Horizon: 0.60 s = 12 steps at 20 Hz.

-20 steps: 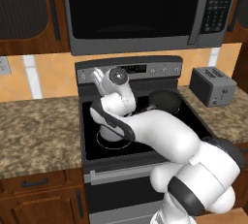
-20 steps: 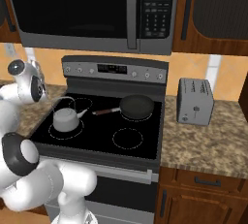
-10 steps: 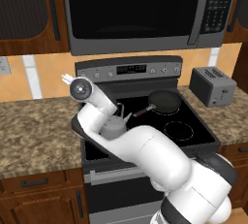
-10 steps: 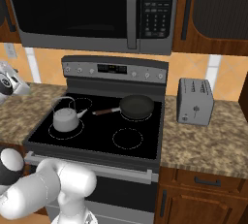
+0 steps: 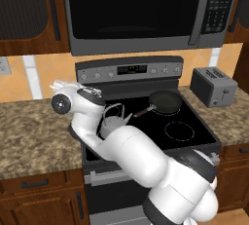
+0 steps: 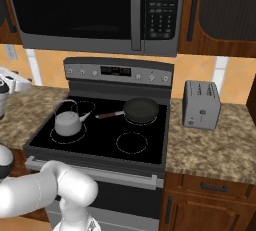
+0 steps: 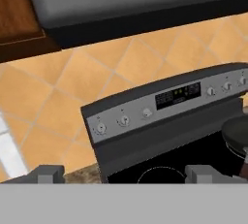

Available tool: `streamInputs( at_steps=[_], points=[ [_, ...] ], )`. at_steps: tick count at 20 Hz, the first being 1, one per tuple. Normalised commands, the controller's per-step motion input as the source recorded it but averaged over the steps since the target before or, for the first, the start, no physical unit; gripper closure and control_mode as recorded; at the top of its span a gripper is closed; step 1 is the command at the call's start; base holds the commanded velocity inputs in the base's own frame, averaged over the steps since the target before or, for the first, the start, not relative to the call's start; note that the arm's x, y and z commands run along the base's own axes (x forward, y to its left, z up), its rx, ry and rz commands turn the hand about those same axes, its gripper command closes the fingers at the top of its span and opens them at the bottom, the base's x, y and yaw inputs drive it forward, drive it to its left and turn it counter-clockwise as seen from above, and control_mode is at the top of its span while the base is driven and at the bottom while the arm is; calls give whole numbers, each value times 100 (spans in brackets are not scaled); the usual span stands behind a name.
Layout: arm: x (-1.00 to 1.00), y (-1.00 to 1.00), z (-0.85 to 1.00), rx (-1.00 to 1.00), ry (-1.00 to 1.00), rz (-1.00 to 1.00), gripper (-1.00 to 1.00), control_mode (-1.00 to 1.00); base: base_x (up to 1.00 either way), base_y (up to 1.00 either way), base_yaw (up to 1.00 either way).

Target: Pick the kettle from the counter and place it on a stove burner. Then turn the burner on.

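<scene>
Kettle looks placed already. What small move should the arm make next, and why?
Probably move the open gripper toward the leftmost knobs on the stove's control panel. The kettle already sits on the front-left burner, free of the gripper, and the hand view faces those knobs from a distance, so turning the burner on remains.
</scene>
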Motion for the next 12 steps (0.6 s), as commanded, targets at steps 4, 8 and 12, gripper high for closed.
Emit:
streamInputs(
  at_steps=[4, 8, 12],
  points=[
    [41, -90, -19, -1, 1, 24, -100, -100, 0, 0, 0],
    [23, -100, -34, 0, 2, 27, -100, -100, 0, 0, 0],
    [36, -94, -28, 1, 0, 33, -100, -100, 0, 0, 0]
  ],
)
